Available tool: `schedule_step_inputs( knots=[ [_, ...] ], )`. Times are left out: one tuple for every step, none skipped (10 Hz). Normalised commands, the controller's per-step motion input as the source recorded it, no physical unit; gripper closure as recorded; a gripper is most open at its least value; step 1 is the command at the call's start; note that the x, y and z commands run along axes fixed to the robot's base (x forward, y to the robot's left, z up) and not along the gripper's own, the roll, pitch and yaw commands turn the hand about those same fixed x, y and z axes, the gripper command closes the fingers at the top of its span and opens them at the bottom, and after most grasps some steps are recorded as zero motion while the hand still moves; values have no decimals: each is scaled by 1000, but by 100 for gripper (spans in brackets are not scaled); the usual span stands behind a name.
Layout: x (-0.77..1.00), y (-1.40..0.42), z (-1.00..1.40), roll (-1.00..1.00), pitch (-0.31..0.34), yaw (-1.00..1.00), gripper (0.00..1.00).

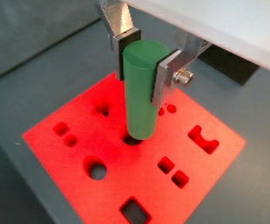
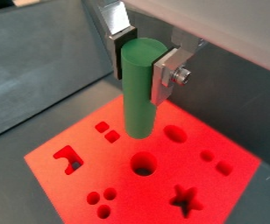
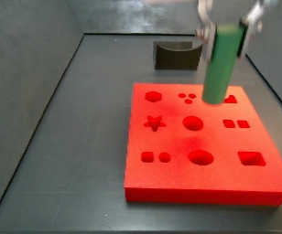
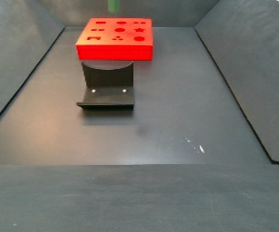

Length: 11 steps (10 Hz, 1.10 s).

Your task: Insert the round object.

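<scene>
The round object is a smooth green peg [image 1: 141, 87], held upright between the silver fingers of my gripper [image 1: 145, 66], which is shut on its upper end. It shows the same way in a wrist view [image 2: 138, 87] and in a side view [image 3: 221, 59], under the gripper [image 3: 229, 20]. The peg's lower end hangs just above the red board [image 1: 73, 149], next to a round hole [image 2: 144, 163]. In a wrist view the peg partly hides a round hole [image 1: 129, 137]. The far side view shows the board [image 4: 115, 56], the dark fixture and the peg's lower end; the gripper is out of frame.
The red board [image 3: 205, 178] has several holes of other shapes: a star [image 3: 155, 122], squares [image 3: 250, 158] and small dots. The dark fixture [image 4: 106, 96] stands on the floor in front of the board and also shows behind it [image 3: 174, 55]. Grey walls ring the floor.
</scene>
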Motion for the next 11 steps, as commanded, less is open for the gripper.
schedule_step_inputs(
  knots=[
    [557,-169,-403,441,114,-229,100],
    [209,-266,-286,284,257,-343,100],
    [0,-66,-71,0,7,-20,100],
    [0,-74,-3,26,0,-14,100],
    [0,-23,-31,14,0,0,100],
    [57,-29,-3,81,49,-49,100],
    [31,0,-183,170,154,-394,100],
    [-49,80,-277,167,256,-686,100],
    [-117,20,-237,121,330,-703,100],
    [-131,0,-177,94,337,-663,100],
    [-189,-14,-83,11,230,-469,100]
  ],
)
